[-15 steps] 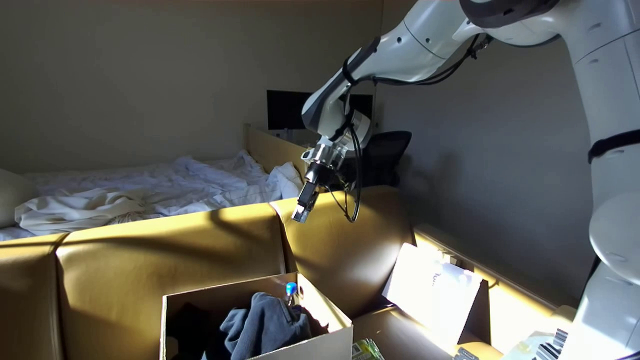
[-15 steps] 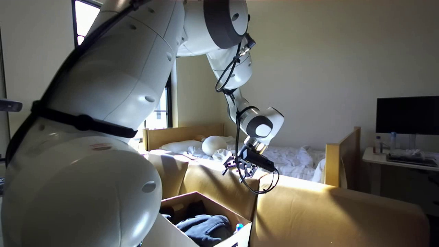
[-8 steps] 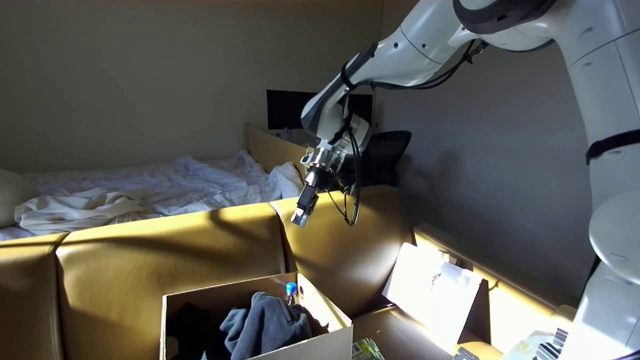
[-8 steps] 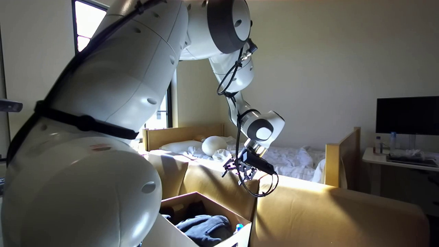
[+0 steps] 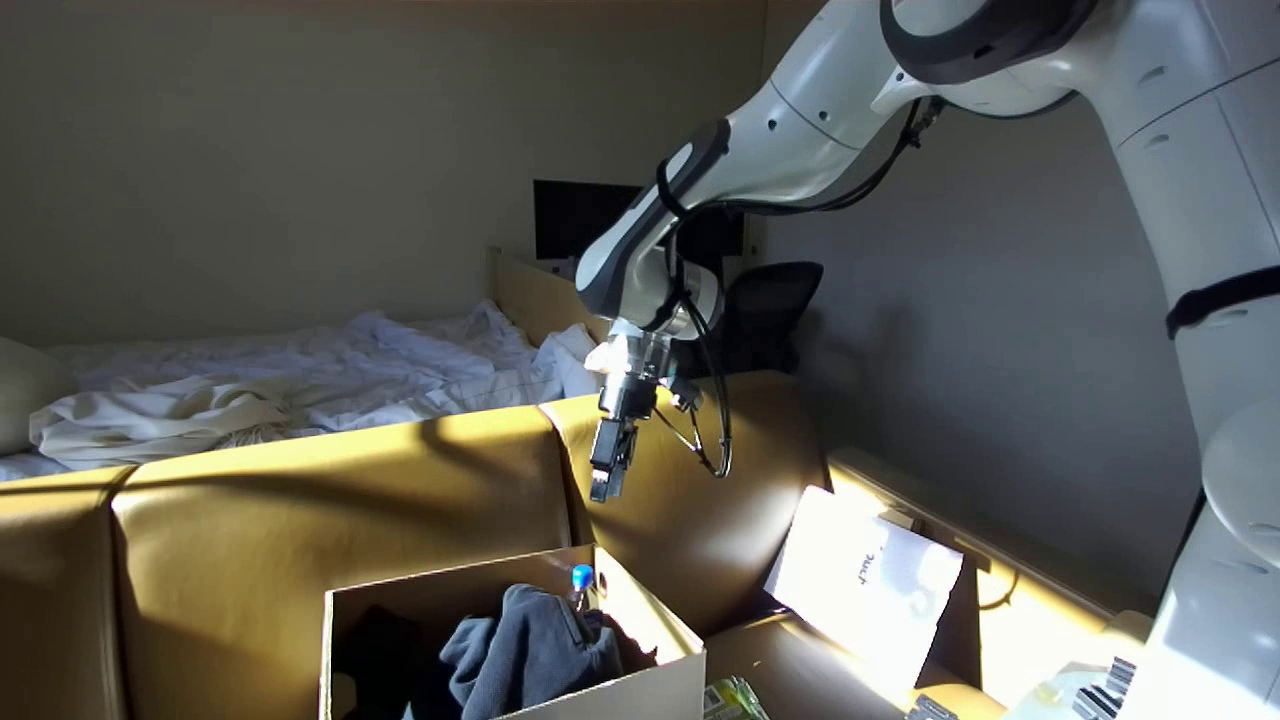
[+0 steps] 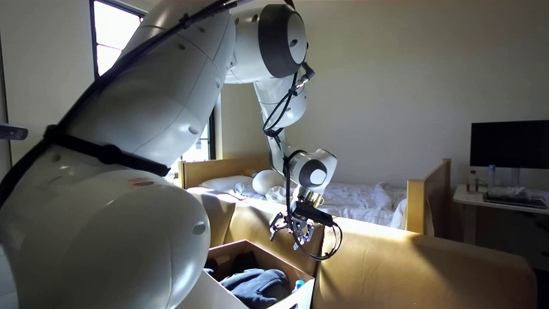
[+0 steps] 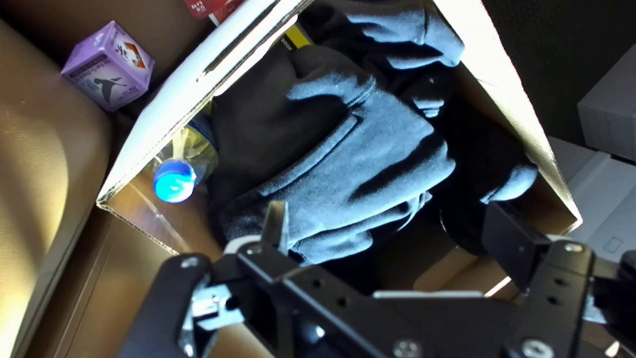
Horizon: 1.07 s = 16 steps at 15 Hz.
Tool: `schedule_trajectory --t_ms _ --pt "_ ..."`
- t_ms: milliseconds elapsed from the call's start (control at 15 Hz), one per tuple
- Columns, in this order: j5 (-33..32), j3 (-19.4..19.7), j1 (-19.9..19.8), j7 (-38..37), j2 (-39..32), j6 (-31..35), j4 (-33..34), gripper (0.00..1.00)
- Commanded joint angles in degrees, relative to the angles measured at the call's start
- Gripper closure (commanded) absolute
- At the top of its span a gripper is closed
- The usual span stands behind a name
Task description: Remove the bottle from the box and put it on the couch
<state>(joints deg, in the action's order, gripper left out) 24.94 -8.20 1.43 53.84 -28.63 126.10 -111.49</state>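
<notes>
The bottle stands inside the cardboard box, in the corner near the couch's backrest; its blue cap shows in both exterior views [image 5: 582,577] [image 6: 299,284] and in the wrist view [image 7: 174,181]. Its lower body is partly hidden by dark clothing and the box wall. The box [image 5: 655,690] [image 7: 164,114] is open at the top and sits on the tan couch [image 5: 340,510] [image 6: 420,266]. My gripper [image 5: 605,492] [image 6: 284,241] is open and empty, above the box, pointing down. In the wrist view the gripper [image 7: 390,219] has its fingers wide apart, with the bottle off to their left.
Dark blue clothing [image 5: 540,650] [image 7: 357,149] fills much of the box. A purple carton [image 7: 109,67] lies outside it. A white box [image 5: 865,580] and a green packet [image 5: 735,698] lie on the couch. The couch backrest [image 6: 274,227] rises behind the box.
My gripper has moved down toward the box and turned more upright. In an exterior view it has also shifted very slightly left. The bottle and box have not moved.
</notes>
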Motion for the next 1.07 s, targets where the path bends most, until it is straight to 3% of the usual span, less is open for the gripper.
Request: schedule_trajectory --t_ms 0,133,667,1000 --pt "0.0 -3.1 0.9 -3.8 -1.3 4.5 -2.4 0.0" --pt "0.9 -5.4 1.0 -2.5 -1.7 8.3 -4.2 0.0" --pt "-9.2 -5.6 3.3 -5.0 -9.5 12.6 -2.2 0.0" --pt "-20.8 -1.6 5.4 -9.9 -15.0 15.6 1.7 0.0"
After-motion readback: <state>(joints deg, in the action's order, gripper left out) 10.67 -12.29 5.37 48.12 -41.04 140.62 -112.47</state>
